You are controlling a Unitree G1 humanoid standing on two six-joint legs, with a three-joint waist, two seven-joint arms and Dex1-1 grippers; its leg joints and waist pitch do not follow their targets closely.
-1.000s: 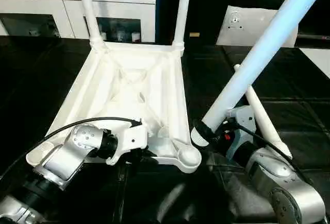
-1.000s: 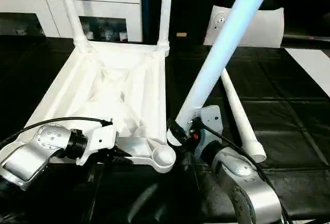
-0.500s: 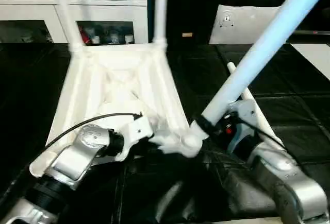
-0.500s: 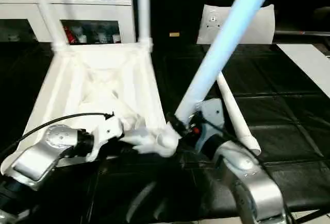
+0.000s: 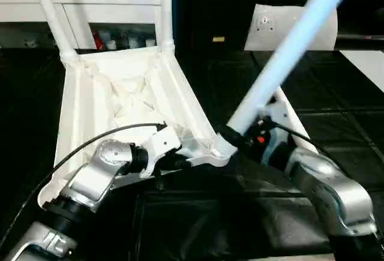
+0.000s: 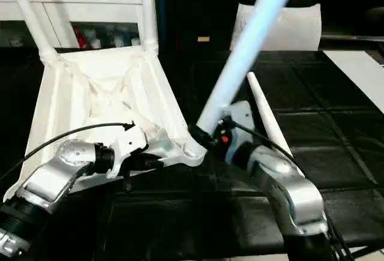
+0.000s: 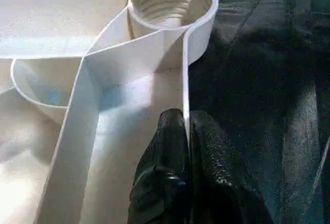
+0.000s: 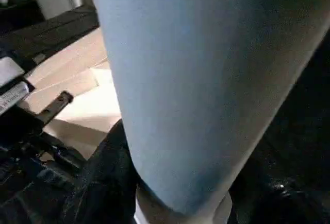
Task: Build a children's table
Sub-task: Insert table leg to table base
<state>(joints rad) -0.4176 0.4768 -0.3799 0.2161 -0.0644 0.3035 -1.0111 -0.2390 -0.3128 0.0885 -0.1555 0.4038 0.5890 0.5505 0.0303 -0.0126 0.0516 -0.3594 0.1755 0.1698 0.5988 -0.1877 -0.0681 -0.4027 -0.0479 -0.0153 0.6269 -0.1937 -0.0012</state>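
The left gripper (image 7: 185, 131) has its two black fingers (image 7: 167, 141) pressed together on the thin side wall of the tabletop (image 5: 102, 102), one finger on each face of the rim, just short of the near corner socket (image 7: 170, 2), whose threaded inside stands empty in the left wrist view. The right gripper (image 5: 235, 141) is clamped around the thick lower end of a white leg (image 5: 288, 51); its jaws stand about half spread, taken up by the leg's width. That leg slants up and away to the right, and its lower end sits right at the near right corner socket (image 5: 221, 147) of the tabletop; whether it touches or has entered the socket cannot be told.

The tabletop lies upside down on the black padded surface (image 5: 336, 93), ribbed underside up, its near edge gripped by the left gripper alone. Two fitted legs (image 5: 167, 9) rise upright from its two far corner sockets. A fourth, loose leg (image 6: 267, 117) lies on the black surface just beside the right arm, tapered tip pointing away.

Beyond the tabletop stand white cabinets (image 5: 108, 12), and a flat white bag (image 5: 273, 24) lies at the far right of the surface.
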